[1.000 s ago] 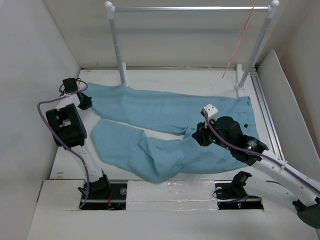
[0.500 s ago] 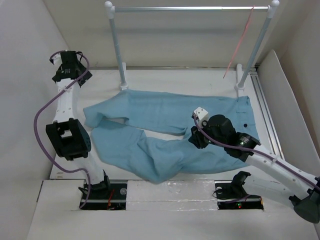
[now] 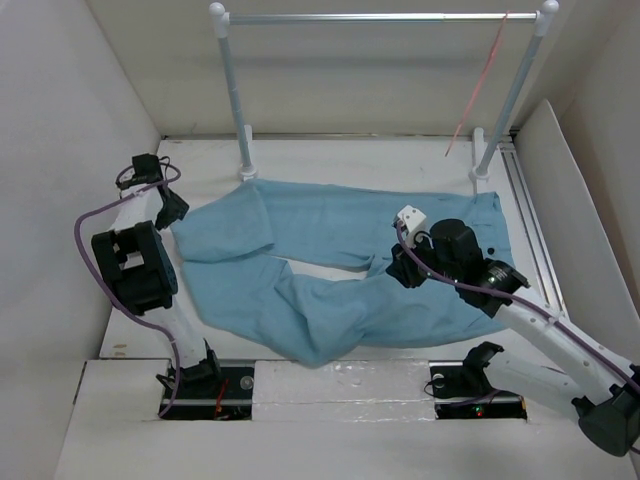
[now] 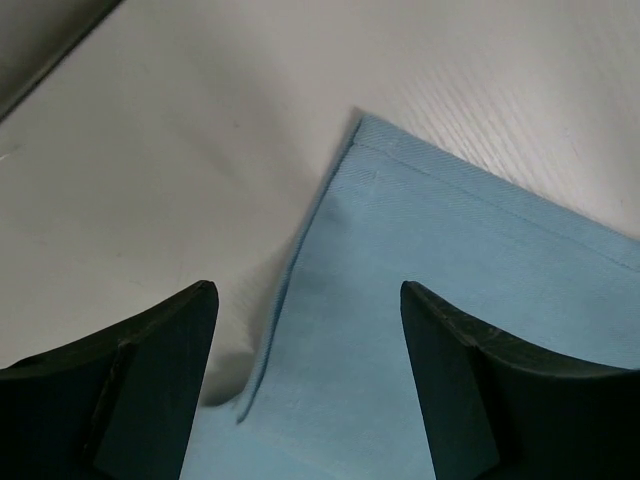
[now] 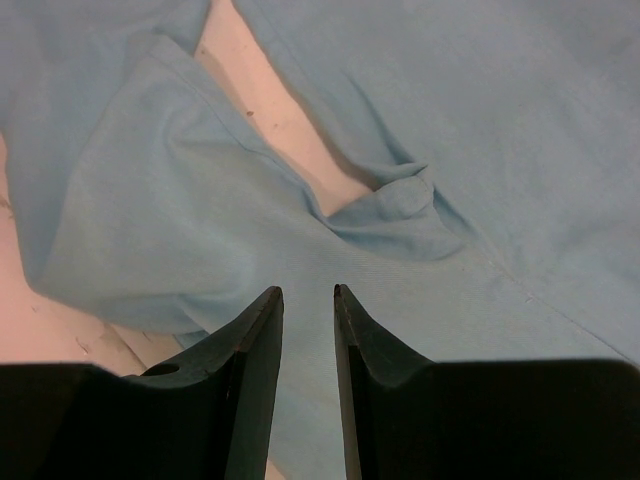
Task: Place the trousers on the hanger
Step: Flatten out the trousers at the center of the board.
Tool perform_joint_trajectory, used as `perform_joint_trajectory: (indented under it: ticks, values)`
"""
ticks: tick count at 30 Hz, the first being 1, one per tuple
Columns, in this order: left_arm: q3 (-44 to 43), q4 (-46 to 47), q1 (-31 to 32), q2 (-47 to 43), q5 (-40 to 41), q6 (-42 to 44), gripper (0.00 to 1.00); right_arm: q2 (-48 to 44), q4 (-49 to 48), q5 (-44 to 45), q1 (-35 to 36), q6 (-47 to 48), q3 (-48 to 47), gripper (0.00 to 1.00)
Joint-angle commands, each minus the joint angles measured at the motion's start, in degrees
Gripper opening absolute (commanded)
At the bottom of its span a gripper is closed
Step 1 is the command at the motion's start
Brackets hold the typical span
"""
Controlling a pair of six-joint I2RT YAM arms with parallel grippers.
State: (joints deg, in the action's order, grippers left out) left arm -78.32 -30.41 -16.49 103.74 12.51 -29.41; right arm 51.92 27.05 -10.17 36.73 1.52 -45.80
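trousers (image 3: 350, 270): flat on the desk (image 3: 330, 150), far leg's cuff doubled back
left end effector (image 4: 308, 385): apart over that cuff, probably lining up a grab
right end effector (image 5: 308, 385): nearly together, empty, above the crotch
hanger (image 3: 480, 85): none on the far rail (image 3: 380, 17)

Trousers: light blue soft matt woven cloth trousers (image 3: 340, 260)
Rail: silver glossy metal rack rail (image 3: 380, 17)
Table: white matt smooth table (image 3: 330, 160)
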Motion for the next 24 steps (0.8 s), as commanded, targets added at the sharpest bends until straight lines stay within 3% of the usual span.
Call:
perform_joint_trajectory:
  ticks: [1,4,6,7,10,16,19,21,22,24]
  values:
    - [-0.06,4.13,0.41,3.56,-2.22,-2.06,0.70,0.37,0.46,-2.05,-0.26,1.73,-2.10,0.33]
    - [-1.04,5.71,0.41,7.52,-3.28,-1.79,0.69,0.37,0.99,-1.95,-0.26,1.47,-2.27,0.33]
    - [-1.83,7.29,0.41,10.15,-3.64,-1.97,0.52,0.64,1.08,-2.04,-0.26,0.68,-2.71,0.33]
    - [-3.05,7.65,0.41,11.12,-3.72,-2.06,0.34,0.64,1.25,-1.78,-0.26,0.50,-2.71,0.33]
    - [-7.96,6.95,0.41,15.78,-3.98,-1.97,0.00,0.73,2.39,-0.38,-0.26,-0.46,-3.77,0.32]
    - [-17.81,12.39,0.41,16.75,-4.87,-3.20,0.00,2.04,3.01,1.91,0.27,-1.34,-4.91,0.32]
    - [-28.67,10.83,0.41,20.17,-5.57,-3.03,0.01,3.70,3.54,2.70,0.27,-1.43,-5.70,0.32]
    - [-34.06,4.53,0.41,25.35,-4.61,-2.06,0.13,4.33,3.71,3.14,0.27,-1.34,-6.40,0.32]
    - [-36.26,3.27,0.41,26.32,-4.34,-1.53,0.30,4.59,3.89,3.49,0.27,-1.43,-7.10,0.33]
    - [-35.68,2.03,0.41,26.34,-4.17,0.22,0.47,4.59,3.89,3.58,0.79,-1.34,-7.81,0.34]
